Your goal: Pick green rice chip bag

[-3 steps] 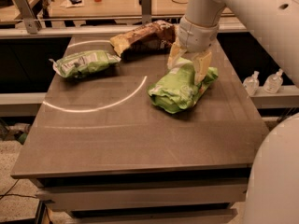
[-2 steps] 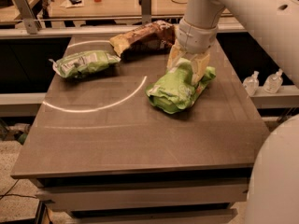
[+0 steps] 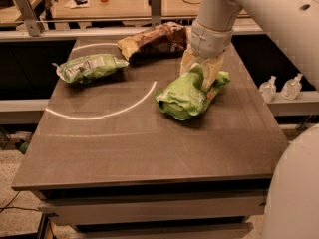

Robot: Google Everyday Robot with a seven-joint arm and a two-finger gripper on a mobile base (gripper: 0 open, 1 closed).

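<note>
The green rice chip bag (image 3: pixel 185 97) is a large, puffy, lime-green bag lying on the right half of the dark table (image 3: pixel 139 148). My gripper (image 3: pixel 200 75) comes down from above on the white arm. Its tan fingers (image 3: pixel 187 63) straddle the bag's upper right end. A fold of the bag rises between them, and they look closed on it. The bag's lower left end seems to rest on the table.
A smaller, flatter green bag with a white panel (image 3: pixel 89 67) lies at the back left. A brown and yellow bag (image 3: pixel 152 40) lies at the back middle, just left of my gripper. Two small bottles (image 3: pixel 280 87) stand on a ledge to the right.
The green rice chip bag has shifted slightly to the left with my gripper on it. The other bags have not moved.
</note>
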